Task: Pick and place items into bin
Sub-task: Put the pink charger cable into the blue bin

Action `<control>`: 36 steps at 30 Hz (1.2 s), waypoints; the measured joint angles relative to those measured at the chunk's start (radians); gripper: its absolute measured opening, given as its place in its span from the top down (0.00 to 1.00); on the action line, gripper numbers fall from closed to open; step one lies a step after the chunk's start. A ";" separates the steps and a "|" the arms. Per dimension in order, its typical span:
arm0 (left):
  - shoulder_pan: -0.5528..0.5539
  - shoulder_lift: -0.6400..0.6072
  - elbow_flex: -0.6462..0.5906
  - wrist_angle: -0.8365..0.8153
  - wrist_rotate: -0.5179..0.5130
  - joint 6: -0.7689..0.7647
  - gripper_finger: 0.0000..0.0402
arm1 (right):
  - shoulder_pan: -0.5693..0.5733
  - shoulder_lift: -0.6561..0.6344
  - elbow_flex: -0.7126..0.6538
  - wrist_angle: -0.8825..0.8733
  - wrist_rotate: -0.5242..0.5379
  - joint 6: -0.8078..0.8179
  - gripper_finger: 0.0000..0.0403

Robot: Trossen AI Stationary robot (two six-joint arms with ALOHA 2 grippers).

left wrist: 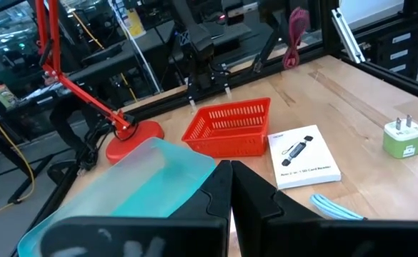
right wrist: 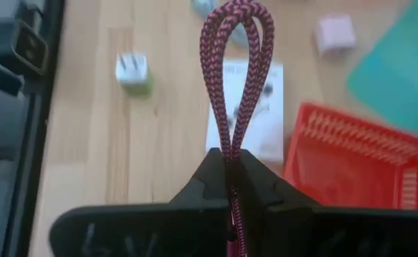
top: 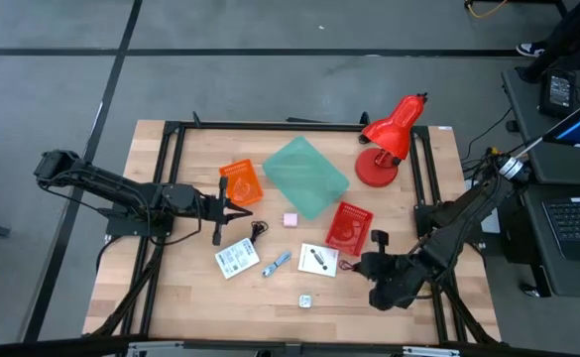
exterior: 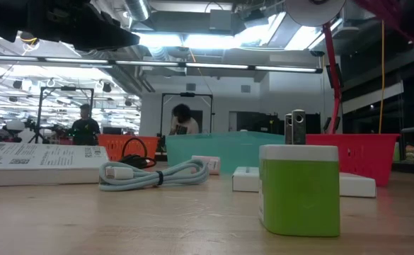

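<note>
My right gripper [right wrist: 230, 160] is shut on the maroon braided cable [right wrist: 236, 64] and is raised over the table's near right part [top: 372, 260]. My left gripper [left wrist: 230, 178] is shut and empty; it hovers beside the orange basket [top: 240, 183]. On the table lie a black coiled cable [top: 258, 230], a pink cube [top: 290, 219], two white printed boxes [top: 237, 259] [top: 317, 259], a bundled light-blue cable [top: 276, 263] and a small white-green plug block [top: 305, 299]. A teal bin [top: 304, 177] sits mid-table. My right gripper pinches the maroon cable between its two fingers, just behind a doubled loop [right wrist: 231, 146]. The loop sticks out past the fingertips along their line, both strands side by side. The fingers point toward the table's left, and the loop is clear of the table.
A red basket [top: 349, 226] stands between the teal bin and my right gripper. The red desk lamp [top: 389, 139] occupies the far right corner. A black frame [top: 270, 126] runs around the table. People stand in the room beyond [exterior: 182, 120]. Bare wood lies along the near edge.
</note>
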 joint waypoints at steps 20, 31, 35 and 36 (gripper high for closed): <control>0.000 0.000 0.000 0.001 0.000 -0.002 1.00 | 0.023 0.000 -0.218 0.497 0.282 -0.115 1.00; 0.000 0.000 0.000 0.001 0.000 0.000 1.00 | -0.011 -0.001 -0.219 0.559 0.357 -0.078 1.00; 0.000 0.000 0.000 0.001 0.000 0.000 1.00 | -0.049 -0.001 -0.219 0.559 0.357 -0.026 1.00; 0.000 0.000 0.000 0.002 0.000 0.000 1.00 | -0.061 -0.001 -0.219 0.559 0.357 -0.009 1.00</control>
